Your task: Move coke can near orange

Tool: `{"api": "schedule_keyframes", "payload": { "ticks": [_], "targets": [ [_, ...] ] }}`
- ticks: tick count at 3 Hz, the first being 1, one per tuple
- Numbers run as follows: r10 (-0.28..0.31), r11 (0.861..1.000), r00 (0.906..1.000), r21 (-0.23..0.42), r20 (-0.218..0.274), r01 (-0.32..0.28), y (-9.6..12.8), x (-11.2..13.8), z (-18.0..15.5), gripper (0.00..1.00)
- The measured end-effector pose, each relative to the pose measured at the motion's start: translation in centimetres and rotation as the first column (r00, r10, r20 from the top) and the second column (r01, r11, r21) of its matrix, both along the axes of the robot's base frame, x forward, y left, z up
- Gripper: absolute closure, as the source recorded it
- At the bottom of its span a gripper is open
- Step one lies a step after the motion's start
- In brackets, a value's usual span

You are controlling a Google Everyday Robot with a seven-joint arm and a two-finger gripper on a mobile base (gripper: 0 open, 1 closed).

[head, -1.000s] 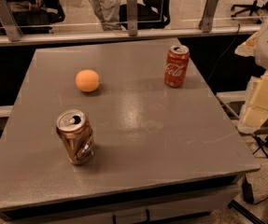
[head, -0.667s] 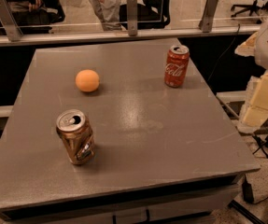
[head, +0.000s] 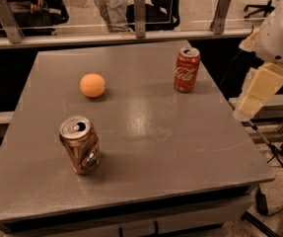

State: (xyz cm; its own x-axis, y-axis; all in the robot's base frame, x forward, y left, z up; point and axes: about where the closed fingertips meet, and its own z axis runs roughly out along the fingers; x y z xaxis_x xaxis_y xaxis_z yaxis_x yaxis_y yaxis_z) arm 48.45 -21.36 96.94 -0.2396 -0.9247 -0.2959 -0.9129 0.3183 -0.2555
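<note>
The coke can [head: 186, 69] stands upright on the grey table [head: 146, 132], near its far right edge. It is red with white script and a silver top. The orange [head: 92, 85] lies on the table to the left of the can, well apart from it. My gripper [head: 257, 92] hangs off the table's right side, below the white arm [head: 281, 31], to the right of the coke can and not touching anything.
A dented brownish-gold can [head: 80, 144] stands at the front left of the table. A railing with metal posts [head: 139, 15] runs behind the table, with people beyond it. Cables and a stand [head: 274, 152] lie on the floor at the right.
</note>
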Motion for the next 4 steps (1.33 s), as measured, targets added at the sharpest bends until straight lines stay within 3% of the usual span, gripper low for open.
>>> {"api": "schedule_keyframes", "payload": {
  "ticks": [2,3,4],
  "targets": [
    [-0.057,0.98,0.9966,0.194,0.059,0.045,0.4,9.9,-2.5,0.0],
    [-0.092,0.956,0.9935,0.284,0.067,0.07,1.4,14.9,-4.6,0.0],
    [-0.105,0.937,0.9928,0.34,0.058,0.079,2.6,17.5,-6.0,0.0]
  ]
}}
